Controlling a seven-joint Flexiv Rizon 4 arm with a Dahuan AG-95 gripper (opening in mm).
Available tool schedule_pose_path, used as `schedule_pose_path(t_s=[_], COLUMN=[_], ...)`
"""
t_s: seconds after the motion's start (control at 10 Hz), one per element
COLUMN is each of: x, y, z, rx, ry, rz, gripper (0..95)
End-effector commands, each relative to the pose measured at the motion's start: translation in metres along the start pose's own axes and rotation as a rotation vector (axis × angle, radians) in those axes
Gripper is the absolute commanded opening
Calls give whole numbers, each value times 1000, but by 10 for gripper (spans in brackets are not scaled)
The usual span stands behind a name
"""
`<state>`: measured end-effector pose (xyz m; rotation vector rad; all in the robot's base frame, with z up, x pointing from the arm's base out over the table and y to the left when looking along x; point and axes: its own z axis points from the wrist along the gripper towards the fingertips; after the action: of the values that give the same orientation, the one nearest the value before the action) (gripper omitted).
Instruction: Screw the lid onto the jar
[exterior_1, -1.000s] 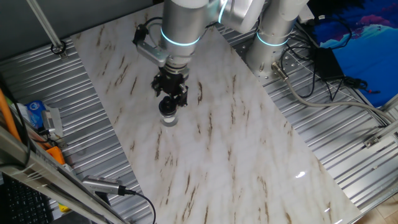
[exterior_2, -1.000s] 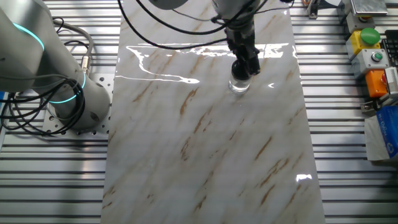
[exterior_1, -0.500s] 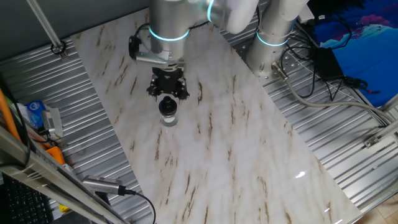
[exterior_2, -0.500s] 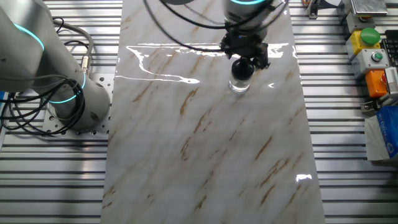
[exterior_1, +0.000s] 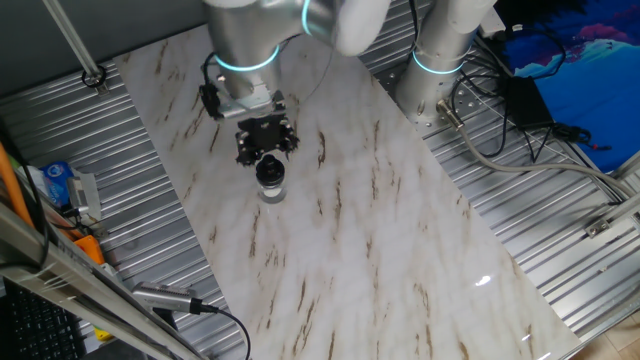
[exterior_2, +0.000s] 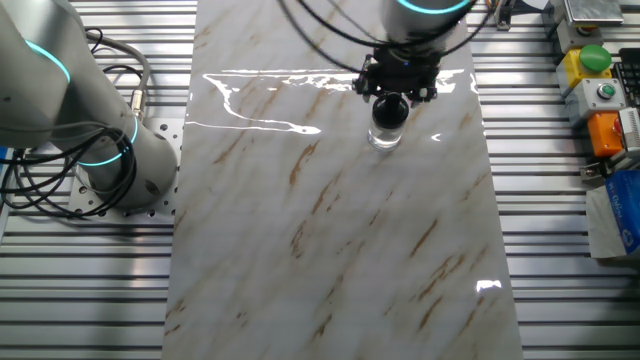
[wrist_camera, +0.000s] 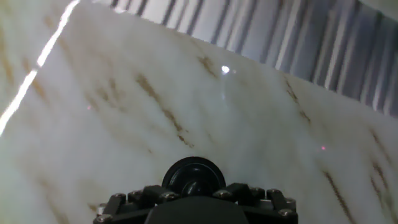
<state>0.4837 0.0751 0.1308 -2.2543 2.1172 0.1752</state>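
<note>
Gripper (exterior_1: 266, 150) now sits raised just above the lid (exterior_1: 269, 171), its fingers apart and off the cap after a turn. With the lid left seated on the jar (exterior_2: 386, 134), the screwing looks nearly finished.

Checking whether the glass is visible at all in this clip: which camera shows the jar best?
The other fixed view: the jar shows as clear glass below the black lid. One fixed view shows the jar smaller, beneath the lid. The hand view shows only the lid; the jar is hidden.
</note>
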Motion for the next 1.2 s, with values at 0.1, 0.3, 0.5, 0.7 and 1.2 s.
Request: schedule_pose_path(t_s=[0.1, 0.3, 0.5, 0.7, 1.2], x=[-2, -2, -2, -1, -1], y=[1, 1, 2, 4, 5], z=[1, 1, 0, -2, -2], rx=[-74, -64, -54, -30, 13], ry=[49, 55, 57, 63, 71], rz=[-236, -217, -227, -197, -130], gripper=[570, 570, 570, 570, 380])
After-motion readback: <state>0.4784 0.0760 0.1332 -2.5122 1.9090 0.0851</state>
